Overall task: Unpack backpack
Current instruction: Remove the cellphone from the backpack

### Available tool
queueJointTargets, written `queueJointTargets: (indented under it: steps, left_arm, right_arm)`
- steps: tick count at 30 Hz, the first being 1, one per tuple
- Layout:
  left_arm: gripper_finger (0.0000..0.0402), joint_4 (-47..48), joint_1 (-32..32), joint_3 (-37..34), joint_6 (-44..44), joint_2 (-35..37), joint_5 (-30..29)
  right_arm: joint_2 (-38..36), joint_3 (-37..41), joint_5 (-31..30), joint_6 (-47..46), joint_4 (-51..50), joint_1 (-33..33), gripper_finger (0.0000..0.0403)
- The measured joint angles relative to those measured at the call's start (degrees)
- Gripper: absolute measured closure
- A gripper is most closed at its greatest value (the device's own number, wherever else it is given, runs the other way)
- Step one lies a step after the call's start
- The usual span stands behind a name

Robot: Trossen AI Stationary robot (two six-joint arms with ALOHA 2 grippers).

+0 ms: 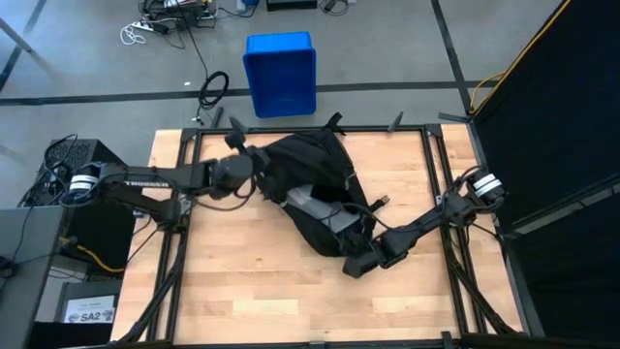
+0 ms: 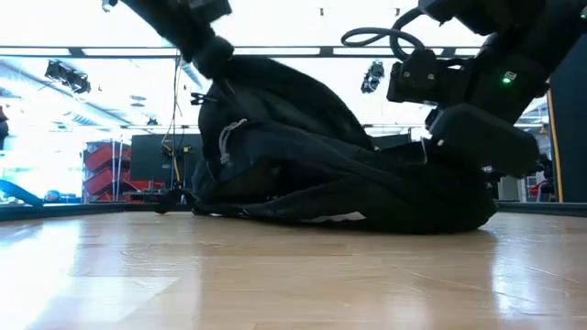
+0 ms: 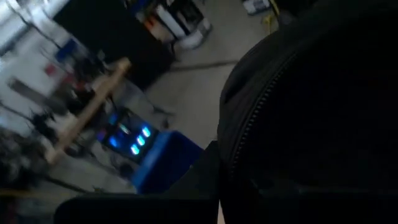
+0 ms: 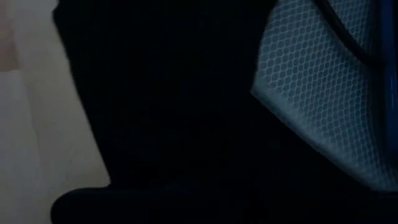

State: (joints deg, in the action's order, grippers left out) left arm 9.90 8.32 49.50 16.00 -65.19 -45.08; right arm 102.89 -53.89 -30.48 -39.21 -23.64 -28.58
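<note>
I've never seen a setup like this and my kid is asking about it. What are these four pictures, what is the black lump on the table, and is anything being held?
It is a robot with two dark arms at a wooden table. One picture looks straight down, one looks level across the tabletop, and two come from cameras on the arms' wrists. The black lump is a soft backpack lying on the table. The left gripper is shut at the backpack's upper edge; the right gripper is shut at its lower end. The left one pinches the fabric and holds it up, but whether the right one actually pinches it is hidden. A blue bin stands on the floor beyond the table.
</note>
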Motion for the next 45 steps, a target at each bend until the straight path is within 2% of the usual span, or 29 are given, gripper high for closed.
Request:
queueJointTargets:
  steps: [8,12,16,22,30,34,39,41,45]
  left_arm:
    - [0.0401,1.33,11.33,-3.96,-8.26,-0.09,15.64]
    - [0.0401,0.06,15.19,-9.21,-12.17,-1.56,17.91]
    - [0.0401,-7.68,18.23,-15.57,-14.14,-3.02,20.27]
    - [0.0402,-21.39,19.79,-22.3,-13.86,-6.83,29.66]
    - [0.0402,-22.7,19.75,-24.24,-17.59,-8.7,30.62]
    - [0.0402,-23.06,19.32,-24.28,-18.05,-8.76,30.6]
    - [0.0402,-23.51,18.32,-24.33,-18.11,-8.81,30.6]
    - [0.0402,-23.68,17.98,-24.35,-17.7,-8.81,30.6]
    - [0.0402,-24.73,17.96,-24.39,-16.43,-8.87,30.9]
  right_arm:
    - [0.04,0.07,-0.33,-0.01,-0.37,-1.07,0.0402]
    - [0.07,0.07,-0.32,1.12,0.08,-1.23,0.0402]
    - [0.07,0.07,0.84,3.09,1.56,-1.24,0.0402]
    - [-0.5,-1.93,4.06,8.45,5.01,-1.36,0.0403]
    - [-5.0,-5.87,5.27,12.33,4.96,-1.59,0.0391]
    - [-7.6,-6.1,1.73,14.45,5.03,-1.47,0.037]
    - [-10.09,-6.23,0.5,16.79,5.37,-0.98,0.0333]
    - [-10.78,-6.23,-1.2,18.0,5.37,-0.6,0.0319]
    - [-10.59,-6.09,-8.49,19.41,5.53,1.81,0.0295]
